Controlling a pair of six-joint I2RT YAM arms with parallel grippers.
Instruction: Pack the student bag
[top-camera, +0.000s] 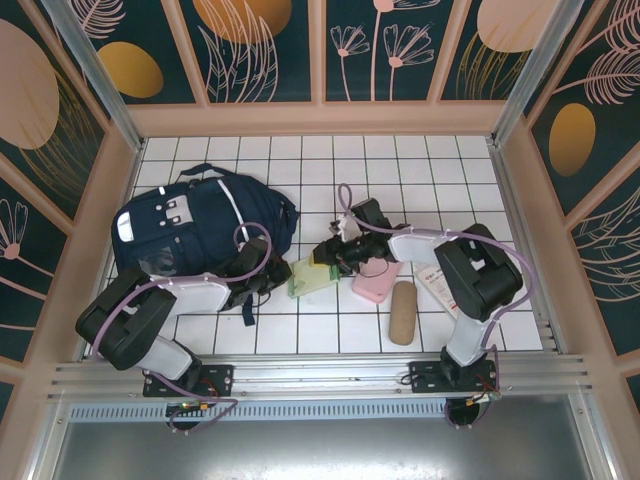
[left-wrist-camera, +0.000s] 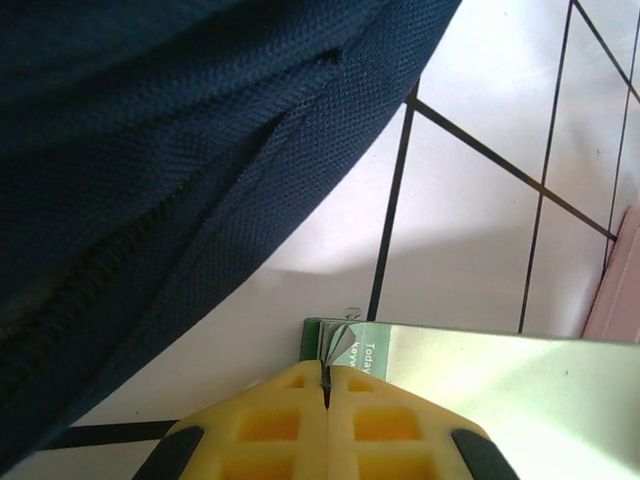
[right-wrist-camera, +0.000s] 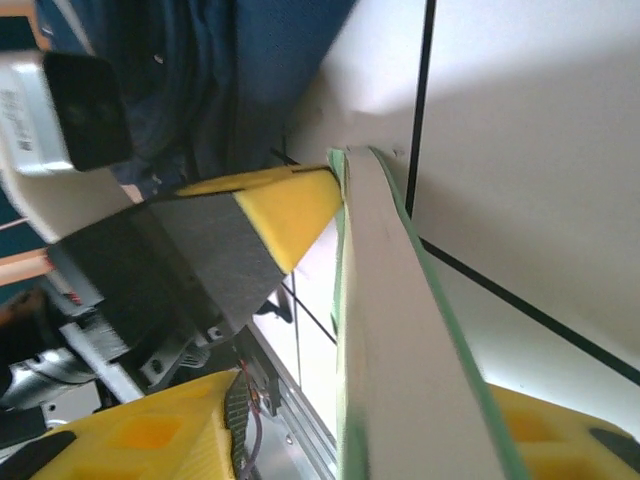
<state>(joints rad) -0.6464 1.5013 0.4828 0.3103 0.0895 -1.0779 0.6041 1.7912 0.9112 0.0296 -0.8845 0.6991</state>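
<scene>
The student bag lies at the left of the table, navy with white stripes; its fabric fills the upper left of the left wrist view. A thin green notebook sits just right of the bag. My left gripper is shut on the notebook's near corner, its yellow fingers pressed together on the pages. My right gripper is open and straddles the notebook's opposite edge; a gap shows beside its left finger.
A pink flat item, a brown oblong case and a white packet with red print lie right of the notebook. The right arm reaches over them. Raised walls frame the tiled table.
</scene>
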